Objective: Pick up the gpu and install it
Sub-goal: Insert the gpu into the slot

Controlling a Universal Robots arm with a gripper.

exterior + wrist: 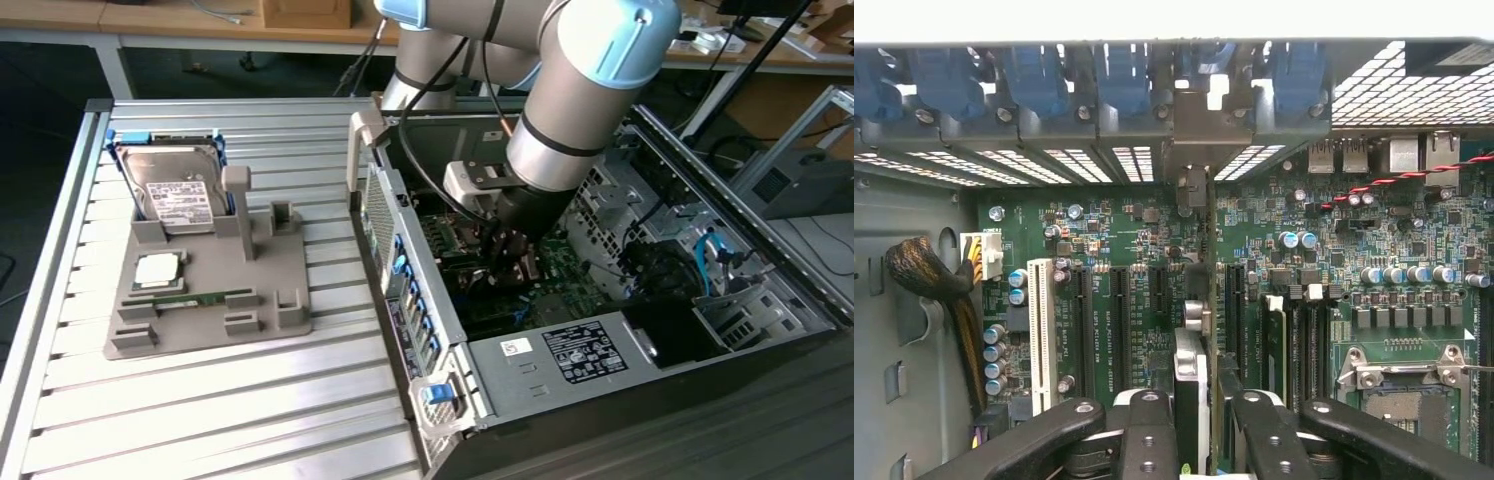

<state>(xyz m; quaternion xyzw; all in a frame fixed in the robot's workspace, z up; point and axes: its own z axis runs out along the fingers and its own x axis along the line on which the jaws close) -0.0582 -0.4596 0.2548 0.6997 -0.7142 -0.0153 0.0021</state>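
Black gripper (1199,425) fingers are clamped on the gpu (1210,300), which is held edge-on, upright over the green motherboard (1114,240) among its expansion slots, deep inside the open computer case (561,370) on the slatted table (200,400).

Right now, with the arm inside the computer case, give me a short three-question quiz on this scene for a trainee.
1. True or false: the gripper holds the gpu edge-on above the motherboard.
2. Which item lies on the grey holder tray outside the computer case? A) hard drive B) keyboard C) screwdriver
3. Fill in: the gpu's metal bracket points toward the row of ____ slot latches at the case's rear wall.

Key: 1 true; 2 A, the hard drive; 3 blue, the blue slot latches.
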